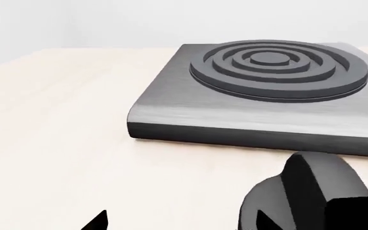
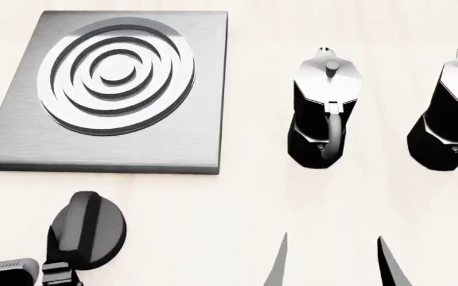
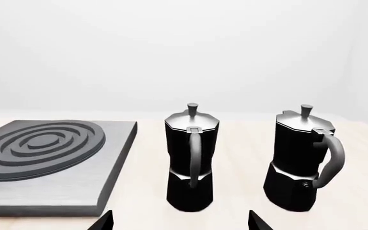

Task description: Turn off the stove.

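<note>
- Head view: the stove (image 2: 117, 89) is a flat square slab of brushed grey metal lying on the pale bench (image 2: 237, 202), toward the robot's left side, with a round burner (image 2: 116, 74) of concentric rings set in its top.
- Its separate black knob (image 2: 86, 229) sits on the bench just in front of the slab's near edge, apart from it, with a raised ridge running across its top.
- Left end effector (image 2: 50, 274) shows at the lower left corner of the head view, right at the near side of the knob; from the left wrist view the knob (image 1: 312, 196) fills the near corner with one dark fingertip (image 1: 97, 221) well off to the side on bare bench, so the fingers stand apart and are not closed on the knob. Whether any finger touches the knob I cannot tell.
- Left wrist view also shows the slab (image 1: 254, 110) and its burner (image 1: 277, 67) just beyond the knob.
- Right end effector (image 2: 333, 262) shows as two thin tips with bench between them, fingers spread and holding nothing; the right wrist view shows the same gap between its two tips (image 3: 104, 221).
- Two black and silver moka pots stand upright to the right of the stove: the nearer pot (image 2: 324, 110) is beside the slab, the far pot (image 2: 448, 113) is by the picture's right edge, both with handles facing the robot.
</note>
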{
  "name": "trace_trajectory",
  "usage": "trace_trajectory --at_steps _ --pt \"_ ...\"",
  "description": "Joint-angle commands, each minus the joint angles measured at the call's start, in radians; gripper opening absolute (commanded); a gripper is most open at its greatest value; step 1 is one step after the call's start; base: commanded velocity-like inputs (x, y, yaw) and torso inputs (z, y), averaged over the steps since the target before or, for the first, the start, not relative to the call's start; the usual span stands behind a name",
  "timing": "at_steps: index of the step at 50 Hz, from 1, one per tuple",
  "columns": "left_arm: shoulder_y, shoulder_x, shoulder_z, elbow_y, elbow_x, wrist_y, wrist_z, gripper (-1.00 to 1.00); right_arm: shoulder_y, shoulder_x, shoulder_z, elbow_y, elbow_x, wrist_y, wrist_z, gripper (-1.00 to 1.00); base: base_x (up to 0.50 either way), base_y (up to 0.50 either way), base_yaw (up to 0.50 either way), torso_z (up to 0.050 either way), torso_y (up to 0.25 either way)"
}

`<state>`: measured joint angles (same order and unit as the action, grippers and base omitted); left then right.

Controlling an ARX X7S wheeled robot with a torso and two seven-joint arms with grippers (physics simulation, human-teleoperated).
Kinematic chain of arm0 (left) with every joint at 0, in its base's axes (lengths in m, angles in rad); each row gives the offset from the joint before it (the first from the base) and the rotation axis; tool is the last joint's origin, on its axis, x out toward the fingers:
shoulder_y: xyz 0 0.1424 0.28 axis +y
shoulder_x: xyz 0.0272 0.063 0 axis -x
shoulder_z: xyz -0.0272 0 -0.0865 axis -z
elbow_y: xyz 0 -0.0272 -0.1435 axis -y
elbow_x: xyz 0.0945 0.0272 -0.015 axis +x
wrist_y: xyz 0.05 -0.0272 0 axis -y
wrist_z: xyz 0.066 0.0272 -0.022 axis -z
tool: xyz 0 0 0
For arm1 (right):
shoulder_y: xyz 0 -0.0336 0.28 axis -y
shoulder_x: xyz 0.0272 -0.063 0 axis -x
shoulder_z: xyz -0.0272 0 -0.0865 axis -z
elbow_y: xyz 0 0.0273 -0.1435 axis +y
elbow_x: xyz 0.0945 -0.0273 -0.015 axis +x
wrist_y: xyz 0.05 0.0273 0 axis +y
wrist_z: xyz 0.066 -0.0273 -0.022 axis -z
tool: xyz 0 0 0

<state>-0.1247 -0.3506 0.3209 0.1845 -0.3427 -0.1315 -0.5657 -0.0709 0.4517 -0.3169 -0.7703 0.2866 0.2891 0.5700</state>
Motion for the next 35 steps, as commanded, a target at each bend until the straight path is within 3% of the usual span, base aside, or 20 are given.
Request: trace_trajectory --at_steps 1,23,35 --pt "-0.037 0.01 -0.012 -0.082 -0.026 -0.03 -0.005 1.0 0.0 0.003 0.0 -0.005 0.003 0.0 0.003 1.0 0.0 0.0 0.0 0.0 0.0" --pt "-0.023 -0.004 -0.035 -0.023 0.051 0.005 -0.098 1.0 -0.001 0.008 -0.006 -0.002 0.003 -0.008 0.003 1.0 0.0 0.0 0.0 -0.001 -0.001" --pt "-0.013 -0.019 -0.026 0.012 0.03 -0.008 -0.077 1.0 0.0 0.01 -0.007 0.002 0.003 -0.011 0.005 1.0 0.0 0.0 0.0 0.0 0.0"
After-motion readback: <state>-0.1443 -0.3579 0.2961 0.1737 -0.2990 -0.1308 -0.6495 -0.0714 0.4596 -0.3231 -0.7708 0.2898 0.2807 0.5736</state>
